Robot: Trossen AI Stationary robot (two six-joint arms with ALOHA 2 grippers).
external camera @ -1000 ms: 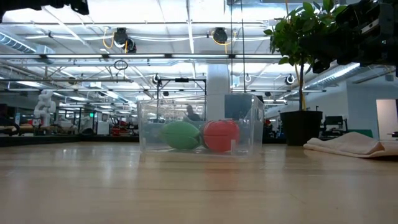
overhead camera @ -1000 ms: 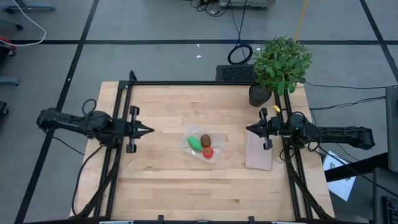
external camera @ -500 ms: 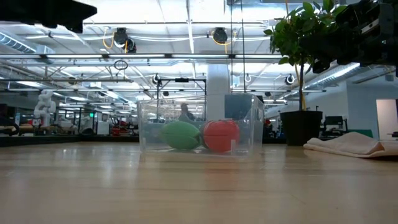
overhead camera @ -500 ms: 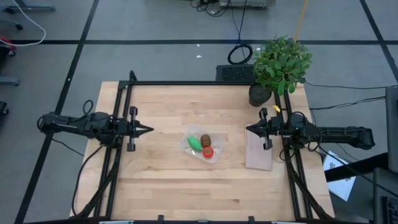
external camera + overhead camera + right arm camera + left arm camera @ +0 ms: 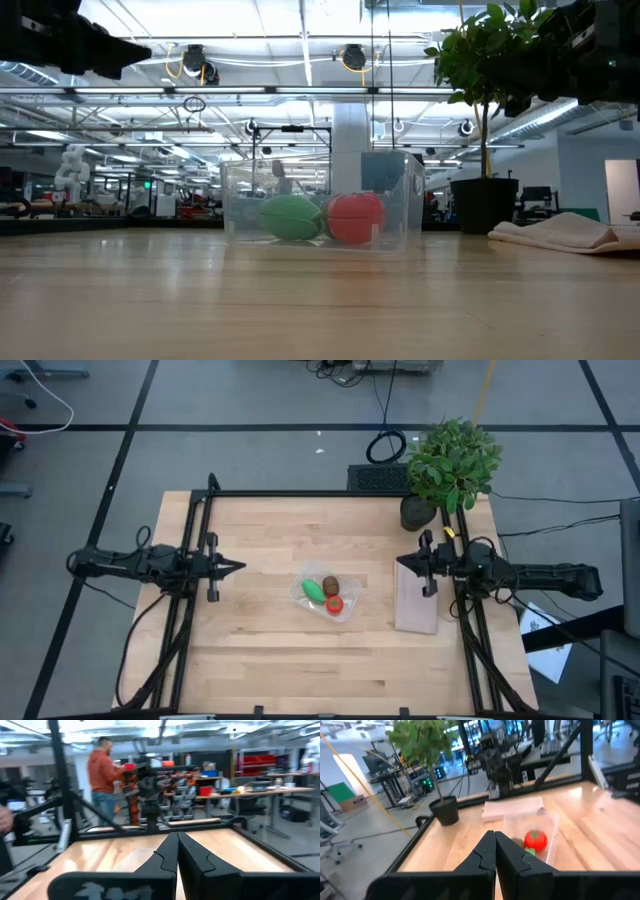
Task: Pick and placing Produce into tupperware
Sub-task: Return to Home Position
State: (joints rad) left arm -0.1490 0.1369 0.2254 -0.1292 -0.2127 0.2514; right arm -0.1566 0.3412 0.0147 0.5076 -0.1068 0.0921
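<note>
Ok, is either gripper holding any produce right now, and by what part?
Nothing is held. The left gripper and the right gripper are both shut and empty, each apart from the tupperware, where the kiwi, tomato and green piece lie.

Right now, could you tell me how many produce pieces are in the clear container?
3, all inside the tupperware: green piece on its left side, kiwi beside it, tomato nearer the front edge. None looks hidden.

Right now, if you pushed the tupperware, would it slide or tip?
Probably slide, not tip: the tupperware sits flat and low on the smooth table. It looks thin and clear, so likely light. The round tomato and kiwi inside may roll.
</note>
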